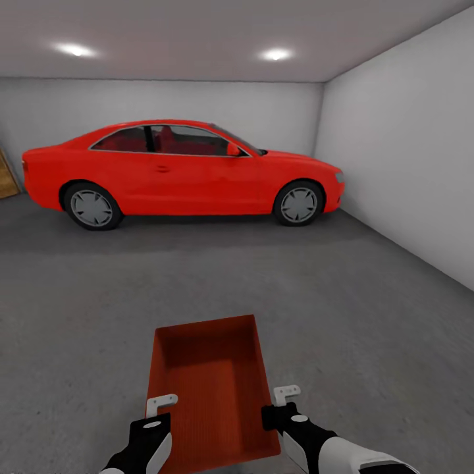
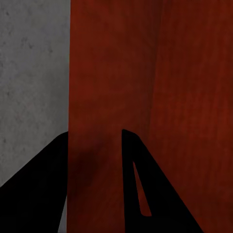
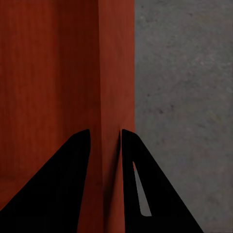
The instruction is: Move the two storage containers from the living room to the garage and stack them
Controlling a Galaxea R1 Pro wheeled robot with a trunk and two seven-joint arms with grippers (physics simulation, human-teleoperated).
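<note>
Left gripper (image 1: 161,403): jaws clamped across the container's left wall. Storage container (image 1: 210,388): orange-red, open-topped, held between both grippers above the grey garage floor (image 1: 368,309). Right gripper (image 1: 287,395): jaws clamped across its right wall. Red car (image 1: 178,171) parked well beyond.

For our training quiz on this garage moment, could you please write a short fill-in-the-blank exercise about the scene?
1. The storage container is held by ____ grippers, the left gripper and the right gripper, one on each side wall.
2. The container holds ____ inside.
3. The car parked ahead is ____ in colour.
4. The floor under the container is grey ____.

Missing words: both; nothing; red; concrete
</note>
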